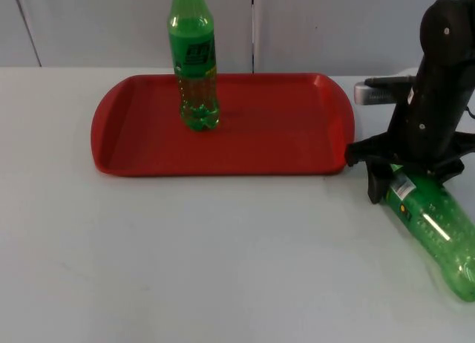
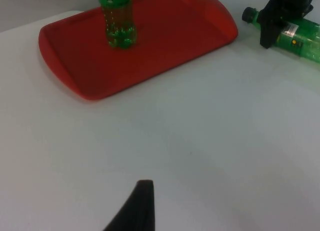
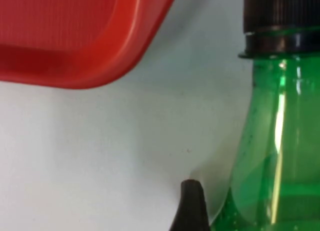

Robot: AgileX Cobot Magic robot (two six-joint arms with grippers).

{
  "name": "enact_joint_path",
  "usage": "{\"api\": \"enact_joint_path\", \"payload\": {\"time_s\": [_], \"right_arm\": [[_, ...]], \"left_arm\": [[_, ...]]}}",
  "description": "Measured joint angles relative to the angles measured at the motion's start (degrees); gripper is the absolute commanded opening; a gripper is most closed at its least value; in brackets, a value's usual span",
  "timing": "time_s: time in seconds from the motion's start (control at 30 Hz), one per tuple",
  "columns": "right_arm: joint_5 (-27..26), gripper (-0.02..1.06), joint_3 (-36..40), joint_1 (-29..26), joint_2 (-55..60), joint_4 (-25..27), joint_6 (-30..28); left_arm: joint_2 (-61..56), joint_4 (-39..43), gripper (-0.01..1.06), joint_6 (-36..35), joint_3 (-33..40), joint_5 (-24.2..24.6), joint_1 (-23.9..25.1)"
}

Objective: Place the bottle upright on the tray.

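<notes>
While our right gripper (image 1: pixel 386 181) stands down over the neck end of the lying bottle (image 1: pixel 438 228), we cannot tell whether its fingers have closed on it or merely straddle it; one black fingertip (image 3: pixel 190 206) sits on the table just beside the bottle's shoulder, touching or nearly so. That bottle lies on its side on the white table (image 1: pixel 185 261), off the right end of the tray (image 1: pixel 297 146), its black cap (image 3: pixel 277 13) pointing toward the tray's rounded corner and its base pointing away.

We judge the task partly done: one green bottle (image 1: pixel 194 61) already stands upright on the tray toward its back left part, while the lying one has yet to be lifted, turned upright and set down.

Both bottles are clear green plastic, smooth and glossy, with ribbed or dimpled lower bodies and printed labels; round and slick, the lying one may roll if nudged. The tray is red moulded plastic, a shallow rectangle with rounded corners, a raised lip and a finely textured floor.

Our left gripper (image 2: pixel 135 211) waits over bare table, well apart from the tray; we cannot tell how it is set.
</notes>
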Motion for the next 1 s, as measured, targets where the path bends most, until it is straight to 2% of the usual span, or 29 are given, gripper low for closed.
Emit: {"api": "enact_joint_path", "payload": {"time_s": [0.47,0.93,1.0], "right_arm": [[5.0,0.0,-3.1,0.0,1.0,0.3,0.0],[3.2,0.0,-3.1,0.1,1.1,0.4,0.0],[2.5,0.04,-3.1,0.2,1.1,0.3,0.0]], "left_arm": [[0.0,0.0,1.05,0.0,0.0,0.0,0.0],[0.0,0.0,1.05,0.0,0.0,0.0,0.0],[0.0,0.0,1.05,0.0,0.0,0.0,0.0]]}}
